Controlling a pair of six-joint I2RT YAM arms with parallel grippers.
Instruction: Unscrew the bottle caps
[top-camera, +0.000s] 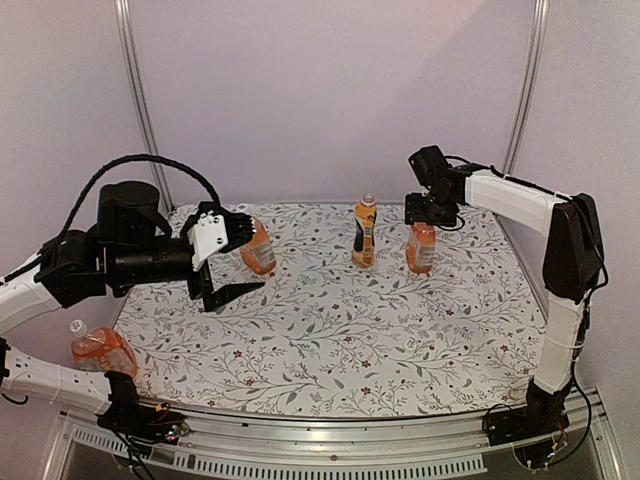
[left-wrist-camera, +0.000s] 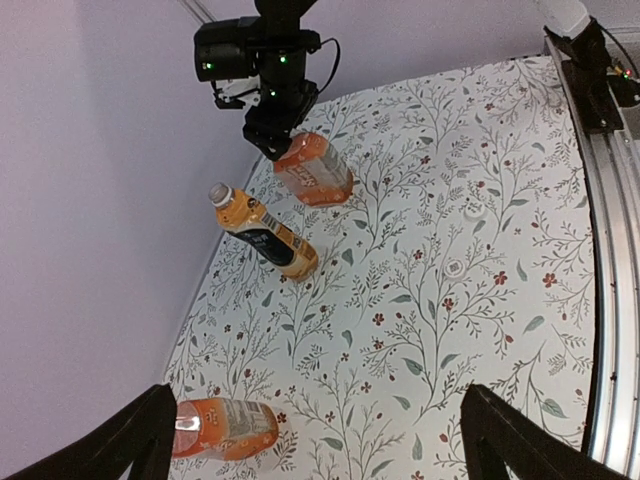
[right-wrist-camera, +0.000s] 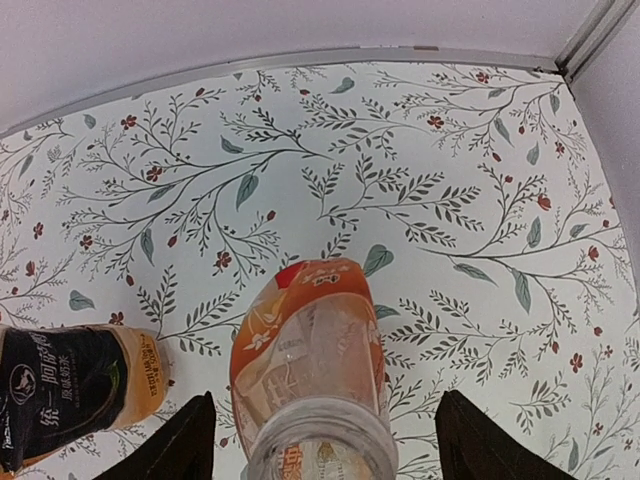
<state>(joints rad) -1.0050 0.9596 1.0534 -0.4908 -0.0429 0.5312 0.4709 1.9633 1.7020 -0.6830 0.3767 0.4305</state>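
Right wrist view: the right gripper (right-wrist-camera: 325, 397) is released, its fingers apart on either side of the open neck of a squat bottle (right-wrist-camera: 310, 340) standing on the floral surface (right-wrist-camera: 450, 200). The dark-labelled bottle (right-wrist-camera: 70, 395), white cap (left-wrist-camera: 220, 193) on, stands just beside. The left gripper (left-wrist-camera: 318, 392) gapes wide, with a third bottle (left-wrist-camera: 220, 428) near one finger.

Back strip is blocked by tall bottle (top-camera: 365, 232) & squat bottle (top-camera: 421, 247), w/ narrow gap betw. them. Mat (top-camera: 350, 340) centre is left open.
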